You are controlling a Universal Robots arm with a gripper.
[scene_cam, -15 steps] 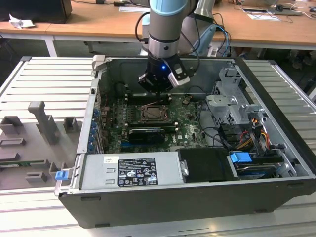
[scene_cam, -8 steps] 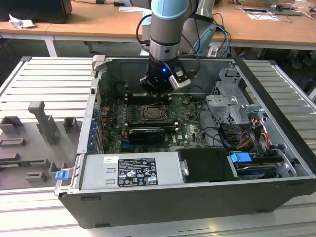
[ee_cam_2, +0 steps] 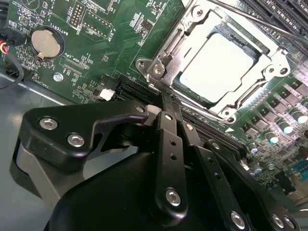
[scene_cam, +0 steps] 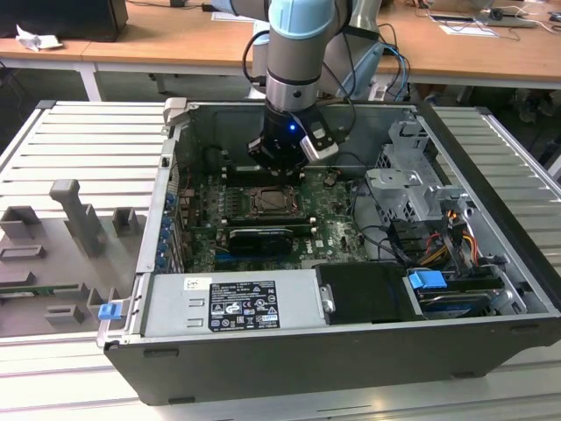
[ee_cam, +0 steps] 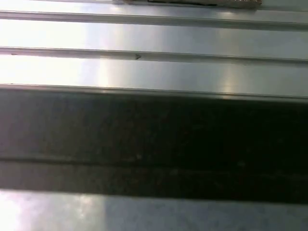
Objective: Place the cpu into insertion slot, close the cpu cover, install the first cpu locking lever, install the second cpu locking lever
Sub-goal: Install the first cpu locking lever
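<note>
The cpu [ee_cam_2: 216, 67] lies flat in the insertion slot [ee_cam_2: 144, 65], its pale face showing through the cut-out of the cpu cover [ee_cam_2: 166, 57]. The cover lies down over the cpu. A thin metal lever rod [ee_cam_2: 269, 26] runs along one side of the socket. In the second wrist view my gripper [ee_cam_2: 168, 103] is shut, its black fingers [ee_cam_2: 166, 144] pressed together, with the tips just off the socket's edge by the memory slots. In the exterior view the gripper [scene_cam: 279, 171] hangs low inside the open computer case, just behind the socket [scene_cam: 267, 202].
The green motherboard carries a coin battery [ee_cam_2: 46, 42] and long black memory slots [ee_cam_2: 139, 89]. A power supply [scene_cam: 232, 303] fills the case's near side, and a drive cage [scene_cam: 408, 184] with cables stands on the exterior view's right. Grey fixtures [scene_cam: 74, 210] stand on the ribbed table.
</note>
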